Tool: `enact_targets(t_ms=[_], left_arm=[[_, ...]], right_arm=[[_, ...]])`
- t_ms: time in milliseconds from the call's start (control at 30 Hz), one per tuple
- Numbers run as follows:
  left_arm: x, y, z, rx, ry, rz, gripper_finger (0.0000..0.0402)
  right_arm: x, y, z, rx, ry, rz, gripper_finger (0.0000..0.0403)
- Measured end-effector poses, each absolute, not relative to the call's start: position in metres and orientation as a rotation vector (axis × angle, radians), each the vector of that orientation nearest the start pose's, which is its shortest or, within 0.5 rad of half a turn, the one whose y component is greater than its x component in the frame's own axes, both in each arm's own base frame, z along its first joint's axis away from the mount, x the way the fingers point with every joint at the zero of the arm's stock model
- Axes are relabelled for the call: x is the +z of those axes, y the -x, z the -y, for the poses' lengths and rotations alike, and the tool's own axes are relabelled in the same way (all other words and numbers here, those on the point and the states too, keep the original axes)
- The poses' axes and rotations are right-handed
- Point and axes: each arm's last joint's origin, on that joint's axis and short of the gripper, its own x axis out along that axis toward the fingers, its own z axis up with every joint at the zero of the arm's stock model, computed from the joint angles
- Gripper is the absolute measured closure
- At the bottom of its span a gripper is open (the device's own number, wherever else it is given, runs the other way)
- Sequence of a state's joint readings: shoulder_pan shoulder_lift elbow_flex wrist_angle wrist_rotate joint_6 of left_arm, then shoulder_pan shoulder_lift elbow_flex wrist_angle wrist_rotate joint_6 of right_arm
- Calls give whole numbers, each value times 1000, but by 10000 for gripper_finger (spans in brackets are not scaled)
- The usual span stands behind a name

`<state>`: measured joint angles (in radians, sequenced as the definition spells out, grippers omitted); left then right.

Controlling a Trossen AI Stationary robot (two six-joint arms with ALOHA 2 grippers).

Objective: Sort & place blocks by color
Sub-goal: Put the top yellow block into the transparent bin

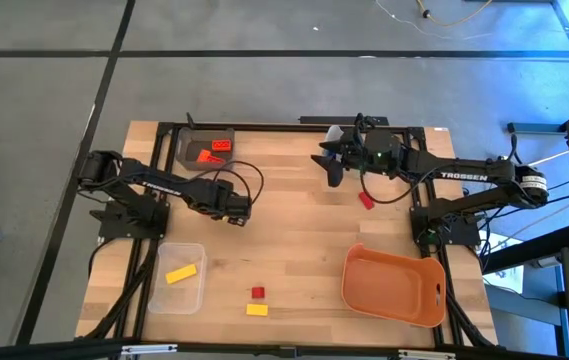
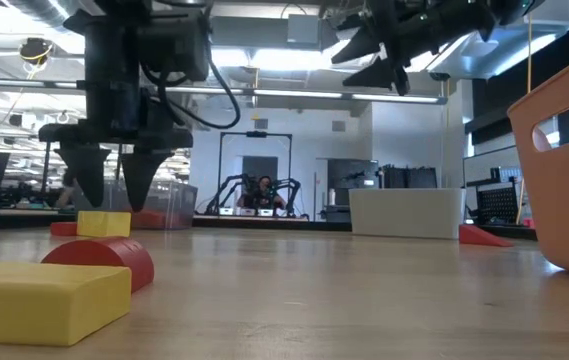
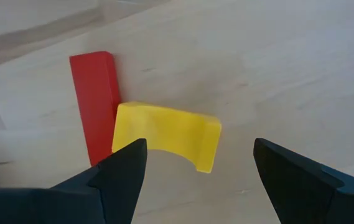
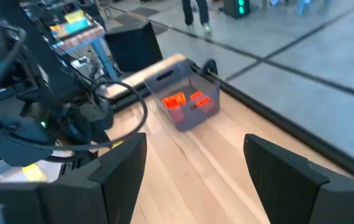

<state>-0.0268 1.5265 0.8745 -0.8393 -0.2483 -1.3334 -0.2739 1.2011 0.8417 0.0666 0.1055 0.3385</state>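
My left gripper (image 1: 236, 210) points down, open, low over a yellow arch-shaped block (image 3: 164, 134) that lies flat on the table with a long red block (image 3: 94, 99) beside it. The yellow block shows between the fingertips, nearer one finger (image 3: 124, 177). In the low view the left gripper (image 2: 114, 190) hangs just above that yellow block (image 2: 104, 222). My right gripper (image 1: 329, 170) is open high over the far middle of the table, holding nothing. A red block (image 1: 366, 200) lies below it to the right. Near the front edge lie a red block (image 1: 257, 292) and a yellow block (image 1: 256, 310).
A grey bin (image 1: 189, 152) at the far left holds red and orange blocks (image 4: 186, 102). A clear bin (image 1: 192, 296) at the near left holds a yellow block (image 1: 180, 273). An orange tray (image 1: 394, 287) stands at the near right. Bare wood lies across the table's middle.
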Motion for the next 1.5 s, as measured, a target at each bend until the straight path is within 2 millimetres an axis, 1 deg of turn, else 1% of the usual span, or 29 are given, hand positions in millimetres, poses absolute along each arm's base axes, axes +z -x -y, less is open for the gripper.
enact_targets(t_ms=[267, 500, 633, 733, 800, 867, 1033, 1133, 1167, 1233, 1300, 1333, 1433, 1500], left_arm=[[170, -246, -1, 1114, 884, -1088, 113], [156, -246, -3, 1068, 911, -1033, 113], [153, -244, -4, 1059, 885, -1047, 113], [151, -242, -4, 1066, 880, -1067, 125], [151, -241, -4, 1061, 886, -1079, 148], [151, -242, -4, 1054, 892, -1075, 183], [151, -243, -4, 1047, 874, -1058, 295], [152, -244, -4, 1021, 835, -1062, 363], [152, -245, -4, 1005, 819, -1061, 378], [154, -247, -4, 973, 795, -1062, 384], [161, -248, -3, 938, 789, -1056, 383], [168, -250, -2, 914, 779, -1036, 383], [200, -252, 5, 805, 750, -954, 384], [227, -251, 11, 720, 734, -881, 384]], right_arm=[[282, -252, 78, -468, -410, -323, 134], [282, -252, 78, -495, -404, -319, 134], [282, -252, 78, -496, -407, -318, 134], [282, -252, 79, -509, -404, -316, 134], [282, -252, 79, -524, -406, -312, 134], [282, -251, 80, -546, -423, -303, 134], [282, -251, 80, -567, -465, -287, 134], [282, -251, 80, -585, -464, -283, 134], [282, -251, 81, -591, -462, -282, 134], [282, -251, 81, -593, -462, -281, 134], [282, -251, 81, -592, -461, -281, 134], [282, -251, 81, -592, -461, -281, 134], [282, -251, 80, -592, -462, -282, 134], [282, -251, 80, -592, -462, -282, 134]])
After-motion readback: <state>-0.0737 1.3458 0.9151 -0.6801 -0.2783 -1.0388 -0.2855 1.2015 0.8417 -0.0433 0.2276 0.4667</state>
